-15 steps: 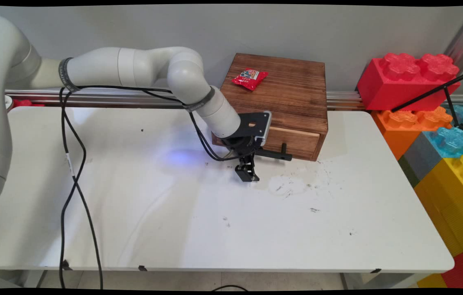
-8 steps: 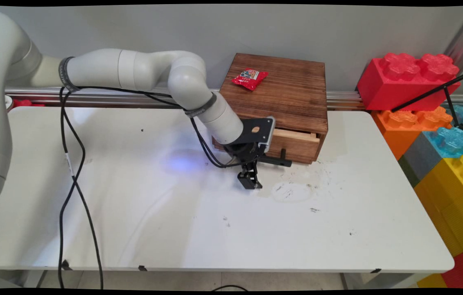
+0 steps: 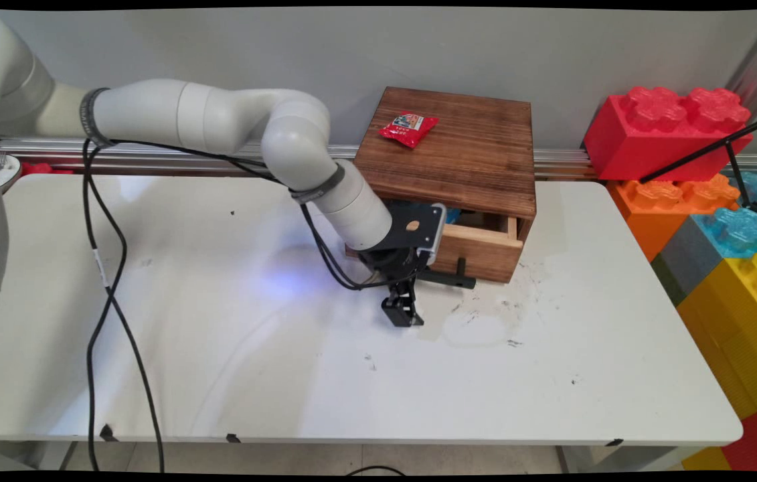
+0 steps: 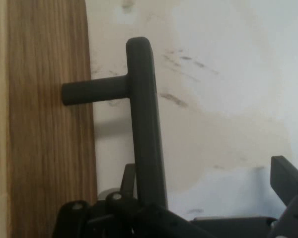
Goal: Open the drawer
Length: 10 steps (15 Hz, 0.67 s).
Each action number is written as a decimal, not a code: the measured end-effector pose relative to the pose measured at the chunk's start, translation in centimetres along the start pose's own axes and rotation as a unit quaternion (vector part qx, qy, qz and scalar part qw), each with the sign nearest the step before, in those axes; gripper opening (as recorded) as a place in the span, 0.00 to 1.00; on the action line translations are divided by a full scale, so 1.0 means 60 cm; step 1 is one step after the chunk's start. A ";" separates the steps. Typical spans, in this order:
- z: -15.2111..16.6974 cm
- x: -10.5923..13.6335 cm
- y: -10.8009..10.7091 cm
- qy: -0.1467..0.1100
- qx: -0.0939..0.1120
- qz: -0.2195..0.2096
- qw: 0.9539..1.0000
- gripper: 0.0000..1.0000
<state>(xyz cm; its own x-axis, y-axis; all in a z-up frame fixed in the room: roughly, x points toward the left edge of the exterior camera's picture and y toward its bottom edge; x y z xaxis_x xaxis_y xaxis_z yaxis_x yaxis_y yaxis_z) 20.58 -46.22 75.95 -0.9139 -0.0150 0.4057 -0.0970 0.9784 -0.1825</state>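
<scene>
A dark wooden box (image 3: 465, 157) stands at the table's back, its light-fronted drawer (image 3: 485, 249) partly pulled out. A black T-shaped handle (image 3: 453, 278) juts from the drawer front. My gripper (image 3: 405, 313) hangs low just left of the handle, close to the table. In the hand view the handle's bar (image 4: 141, 114) runs down past my left finger (image 4: 128, 181), touching or almost touching it, while the other finger (image 4: 288, 181) stands far to the right, so my gripper (image 4: 206, 173) is open. A red snack packet (image 3: 409, 127) lies on the box. Something blue (image 3: 453, 215) shows inside the drawer.
Large toy bricks, red (image 3: 669, 124), orange (image 3: 669, 201), blue (image 3: 743, 231) and yellow (image 3: 749, 314), are stacked past the table's right edge. A black tripod leg (image 3: 713, 150) crosses them. Black cables (image 3: 107, 288) hang over the table's left part. The white table (image 3: 284, 375) is scuffed by the drawer.
The drawer has slid out toward the near side, from nearly shut to partly open. My gripper has moved the same way, nearer and lower in the picture, staying at the handle.
</scene>
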 end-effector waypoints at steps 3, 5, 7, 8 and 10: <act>-0.005 0.001 0.015 -0.001 -0.004 -0.002 1.000 1.00; -0.010 0.002 0.027 -0.002 -0.006 -0.004 1.000 1.00; -0.014 0.003 0.039 -0.002 -0.008 -0.006 1.000 1.00; -0.017 0.004 0.046 -0.001 -0.009 -0.006 1.000 1.00; -0.021 0.005 0.057 0.000 -0.010 -0.008 1.000 1.00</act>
<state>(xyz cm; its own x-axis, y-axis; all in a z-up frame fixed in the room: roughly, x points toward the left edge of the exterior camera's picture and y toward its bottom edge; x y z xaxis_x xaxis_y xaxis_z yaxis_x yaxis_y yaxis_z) 20.47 -42.60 76.60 -0.9124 -0.0299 0.4082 -0.1030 0.9820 -0.1583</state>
